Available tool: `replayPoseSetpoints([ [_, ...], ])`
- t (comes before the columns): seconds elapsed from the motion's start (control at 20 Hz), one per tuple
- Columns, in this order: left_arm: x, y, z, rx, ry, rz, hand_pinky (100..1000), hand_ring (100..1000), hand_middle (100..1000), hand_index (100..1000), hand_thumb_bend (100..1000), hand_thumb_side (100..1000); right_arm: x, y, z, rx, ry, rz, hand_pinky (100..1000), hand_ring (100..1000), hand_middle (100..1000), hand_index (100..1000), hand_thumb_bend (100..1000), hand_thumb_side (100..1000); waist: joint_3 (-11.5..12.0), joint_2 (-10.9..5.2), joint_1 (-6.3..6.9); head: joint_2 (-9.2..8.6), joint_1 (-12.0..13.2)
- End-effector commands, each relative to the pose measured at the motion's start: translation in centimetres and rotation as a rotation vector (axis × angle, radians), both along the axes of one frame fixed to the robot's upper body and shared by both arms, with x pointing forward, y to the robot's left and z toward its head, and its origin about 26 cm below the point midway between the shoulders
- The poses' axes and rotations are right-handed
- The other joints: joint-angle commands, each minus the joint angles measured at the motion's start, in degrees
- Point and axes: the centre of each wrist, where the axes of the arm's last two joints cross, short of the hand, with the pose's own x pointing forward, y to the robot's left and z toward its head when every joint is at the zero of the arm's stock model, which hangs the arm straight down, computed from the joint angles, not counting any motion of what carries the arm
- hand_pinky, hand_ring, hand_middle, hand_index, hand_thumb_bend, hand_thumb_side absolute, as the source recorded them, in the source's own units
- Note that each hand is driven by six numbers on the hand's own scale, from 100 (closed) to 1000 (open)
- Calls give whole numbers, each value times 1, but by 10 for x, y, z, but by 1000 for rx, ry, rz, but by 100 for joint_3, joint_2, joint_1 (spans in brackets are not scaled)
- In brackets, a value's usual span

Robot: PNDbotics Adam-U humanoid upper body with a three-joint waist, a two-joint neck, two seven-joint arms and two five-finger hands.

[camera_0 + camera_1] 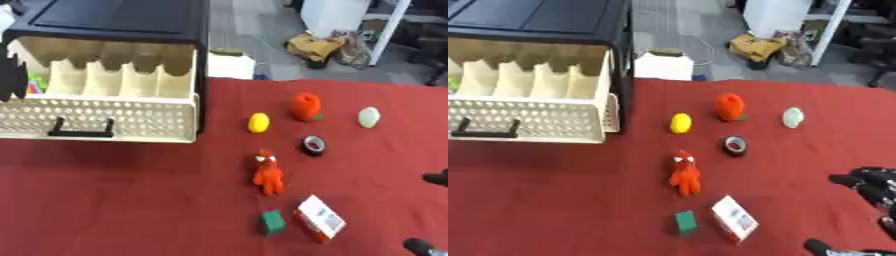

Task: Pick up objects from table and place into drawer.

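The cream drawer (96, 117) stands pulled out of a black cabinet (114, 20) at the far left, and something green and pink (35, 85) lies in its left end. Spread over the red table (131, 200) are a yellow rounded thing (258, 122), an orange-red thing (306, 106), a pale green egg shape (369, 117), a black tape roll (313, 145), a red toy figure (269, 173), a green block (272, 222) and a white and red box (319, 218). My right hand (872, 186) hovers open at the right edge, right of the box and touching nothing.
A white box (229, 65) sits just beyond the table's far edge beside the cabinet. Bags (319, 47) and furniture legs lie on the floor further back. Bare red cloth stretches in front of the drawer.
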Motion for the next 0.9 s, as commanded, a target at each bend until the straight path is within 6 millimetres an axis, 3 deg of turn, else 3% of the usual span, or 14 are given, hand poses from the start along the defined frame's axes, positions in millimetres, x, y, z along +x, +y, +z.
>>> replayPoseSetpoints([
  [0.05,-2,-1,4,11,-16,-6,145,100,100,829,125,1000,4,-1,17,-22,-4,20,719,748,625,814,666,973,-4,-111,-3,1,-27],
  [0.9,-2,-5,3,11,7,-20,139,100,100,825,122,1000,25,12,59,-71,151,40,738,758,573,779,673,848,16,-181,-62,42,-103],
])
